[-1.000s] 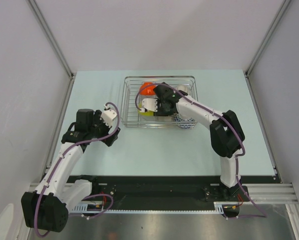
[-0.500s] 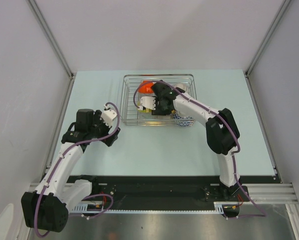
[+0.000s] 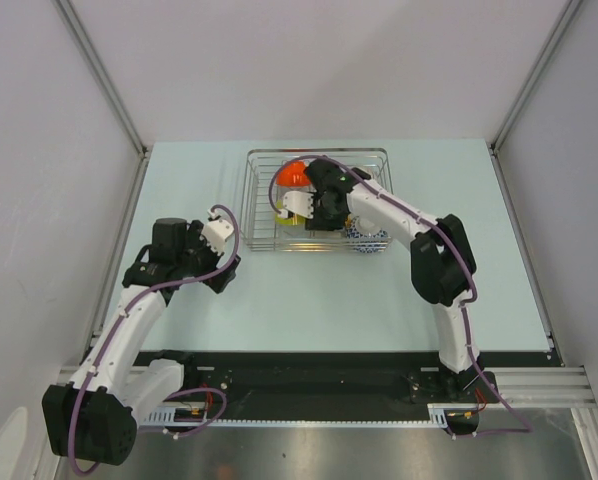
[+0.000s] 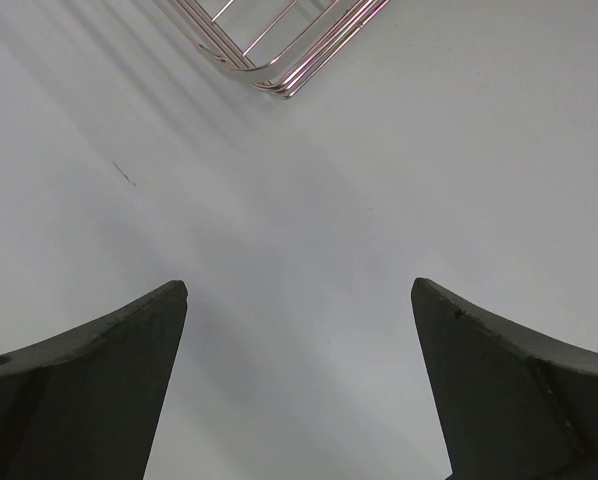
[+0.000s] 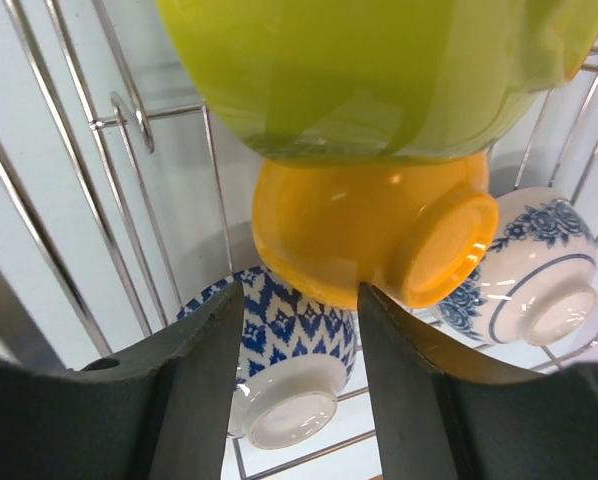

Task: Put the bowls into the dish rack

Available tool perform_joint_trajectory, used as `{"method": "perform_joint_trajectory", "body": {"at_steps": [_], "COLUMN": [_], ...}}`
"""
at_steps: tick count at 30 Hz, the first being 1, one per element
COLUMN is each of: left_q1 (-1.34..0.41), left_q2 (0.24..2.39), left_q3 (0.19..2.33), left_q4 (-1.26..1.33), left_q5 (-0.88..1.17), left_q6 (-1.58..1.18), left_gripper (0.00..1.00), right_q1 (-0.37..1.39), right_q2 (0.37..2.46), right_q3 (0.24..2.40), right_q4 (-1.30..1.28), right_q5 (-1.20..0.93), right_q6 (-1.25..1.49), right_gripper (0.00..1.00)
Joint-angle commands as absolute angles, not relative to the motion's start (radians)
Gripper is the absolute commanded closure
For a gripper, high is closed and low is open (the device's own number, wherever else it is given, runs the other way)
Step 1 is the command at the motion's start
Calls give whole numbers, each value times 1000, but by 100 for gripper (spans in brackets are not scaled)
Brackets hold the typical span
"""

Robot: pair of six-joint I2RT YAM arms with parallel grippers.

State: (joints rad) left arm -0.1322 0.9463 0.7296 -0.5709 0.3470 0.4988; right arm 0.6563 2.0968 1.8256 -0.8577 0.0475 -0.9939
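The silver wire dish rack (image 3: 319, 153) stands at the back middle of the table. It holds an orange bowl (image 3: 290, 175) and a blue-patterned bowl (image 3: 370, 241). My right gripper (image 3: 297, 208) is low inside the rack, open and empty. In the right wrist view, my right gripper (image 5: 299, 295) has a green bowl (image 5: 379, 70), a yellow bowl (image 5: 359, 235), a blue diamond-patterned bowl (image 5: 284, 375) and a blue floral bowl (image 5: 539, 275) lying on the rack wires (image 5: 129, 110) ahead of it. My left gripper (image 3: 225, 262) is open and empty over bare table, just left of the rack.
The left wrist view shows my left gripper (image 4: 299, 288) above the pale table (image 4: 309, 200), with the rack's near corner (image 4: 279, 60) ahead. Grey walls enclose the table on three sides. The right arm's forearm (image 3: 399, 215) reaches across the rack's right side.
My right gripper has stayed in about the same place inside the rack. The rack has shifted slightly left. The left arm has not moved.
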Motion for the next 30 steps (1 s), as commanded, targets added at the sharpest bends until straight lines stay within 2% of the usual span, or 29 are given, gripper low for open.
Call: {"method": "perform_joint_trajectory", "body": {"at_steps": [1,13,21,25,30], "left_q1": [-123,-123,-123,-123,-123], "left_q2": [926,950,948,943,945], "left_q3": [752,773,775,778,784], "left_q4": [-564,-560,-568,-572,-581], "left_q5": [370,388,382,377,368], "left_q6": [511,503,506,508,512], "left_gripper": [0,0,0,0,0], "right_q1": [609,508,476,474,463], "right_q2": [2056,2049,2230,2286,2330], "right_q3": [1845,2057,2299,2339,2341], "right_q4": [-972,-1054,-1094,-1075,-996], "right_q5": [-57,-264,-359,-383,-394], "right_q6": [-957,-830,-727,-677,-601], "right_gripper": [45,33,22,15,13]}}
